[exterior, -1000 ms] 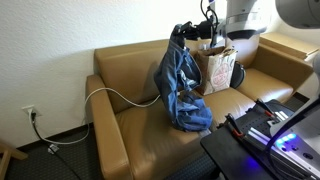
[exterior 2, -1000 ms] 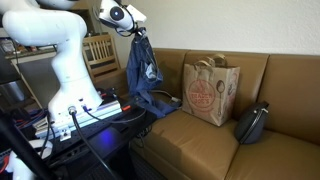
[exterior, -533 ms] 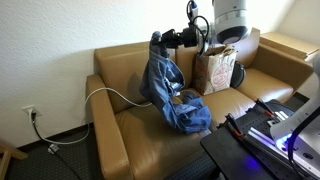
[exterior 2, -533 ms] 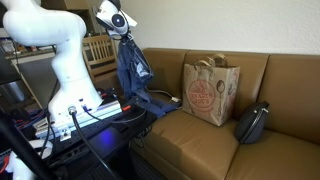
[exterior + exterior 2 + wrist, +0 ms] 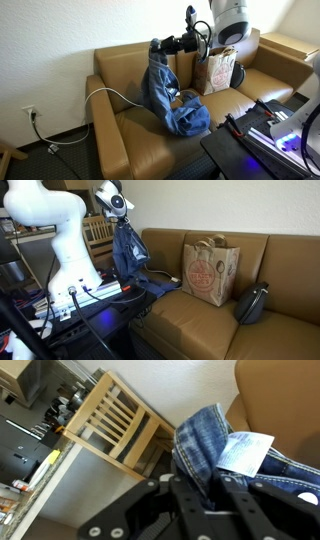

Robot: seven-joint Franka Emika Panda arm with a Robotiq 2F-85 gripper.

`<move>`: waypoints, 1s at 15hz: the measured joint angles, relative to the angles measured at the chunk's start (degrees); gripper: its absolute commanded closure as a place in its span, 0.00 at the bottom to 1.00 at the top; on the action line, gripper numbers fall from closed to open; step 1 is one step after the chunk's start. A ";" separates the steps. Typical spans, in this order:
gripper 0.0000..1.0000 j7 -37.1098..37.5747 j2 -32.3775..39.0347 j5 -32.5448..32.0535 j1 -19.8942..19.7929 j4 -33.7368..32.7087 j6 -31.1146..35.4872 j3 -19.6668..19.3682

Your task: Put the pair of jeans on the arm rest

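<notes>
We noted the gripper (image 5: 157, 45) clenched on the pair of jeans (image 5: 165, 92), hanging over the sofa seat (image 5: 150, 142); lower folds pooled toward the seat's front edge, near but off the arm rest (image 5: 108, 125).

Blue jeans (image 5: 165, 90) hang vertical, btm bunched on seat (image 5: 150, 140); tan arm rest (image 5: 108, 125) apart.

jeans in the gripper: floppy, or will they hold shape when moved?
Floppy: the pair of jeans hangs limp from the gripper, its lower end bunched on the sofa seat. It will probably drag and sway when carried. Thick denim folds suggest it is fairly heavy for cloth.
</notes>
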State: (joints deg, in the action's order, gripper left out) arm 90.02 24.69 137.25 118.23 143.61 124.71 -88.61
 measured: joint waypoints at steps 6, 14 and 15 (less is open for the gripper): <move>0.94 -3.06 -4.19 -4.85 -10.36 -1.23 5.22 24.78; 0.94 -15.17 -4.16 -7.99 -29.46 -8.67 21.84 60.35; 0.94 -18.93 -4.47 -6.33 -32.73 -9.91 25.51 63.52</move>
State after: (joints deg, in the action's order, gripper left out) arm 71.09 20.22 130.92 85.50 133.69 150.23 -25.09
